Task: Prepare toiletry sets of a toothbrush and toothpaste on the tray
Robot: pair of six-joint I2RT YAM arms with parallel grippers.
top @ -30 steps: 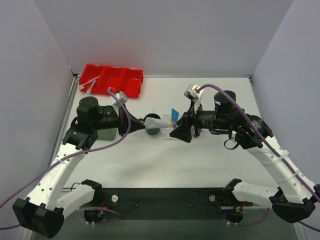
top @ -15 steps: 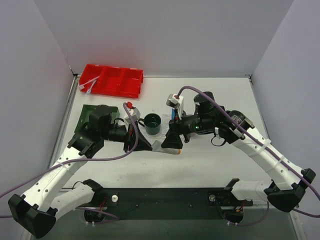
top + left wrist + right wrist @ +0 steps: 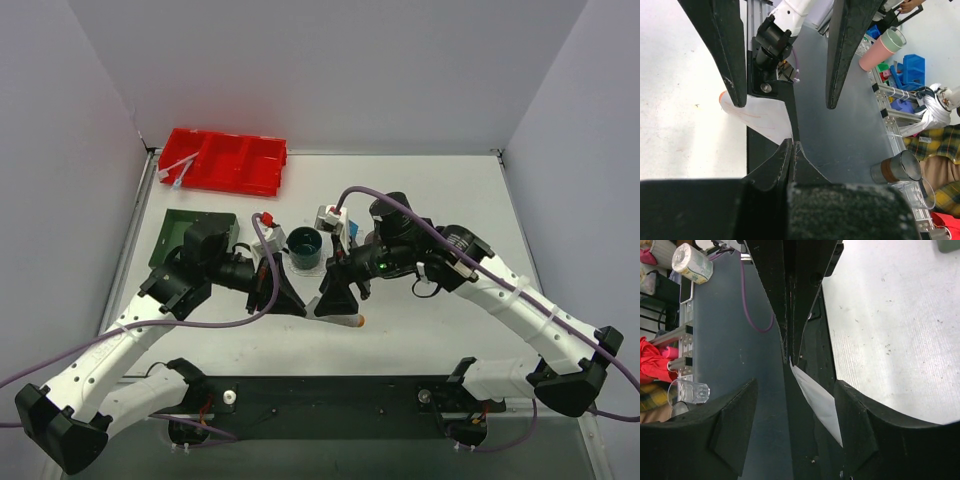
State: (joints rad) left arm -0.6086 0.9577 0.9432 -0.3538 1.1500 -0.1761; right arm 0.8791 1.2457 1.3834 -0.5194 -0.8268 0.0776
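Clenched with the left pincer (image 3: 791,146) on the flat tail of the white toothpaste (image 3: 760,114), near the middle of the tabletop's (image 3: 430,200) near edge. Facing it, released and spread wide: the right pincer (image 3: 795,385), one finger at the orange cap. Long axis left to right, cap toward the right arm; looks like a handover. Just beyond, toward the far edge: clear tray (image 3: 310,268), green cup (image 3: 304,247), blue toothpaste (image 3: 349,230). Counted: two tubes, one tray, two toothbrushes (image 3: 178,170) in the red bin (image 3: 250,160), far left corner.

The bench (image 3: 440,200) is seen steeply from above its near edge. Left hand (image 3: 790,146) and right hand (image 3: 795,382) are filmed closely from their wrists, facing each other; the toothpaste (image 3: 760,114) is shared.
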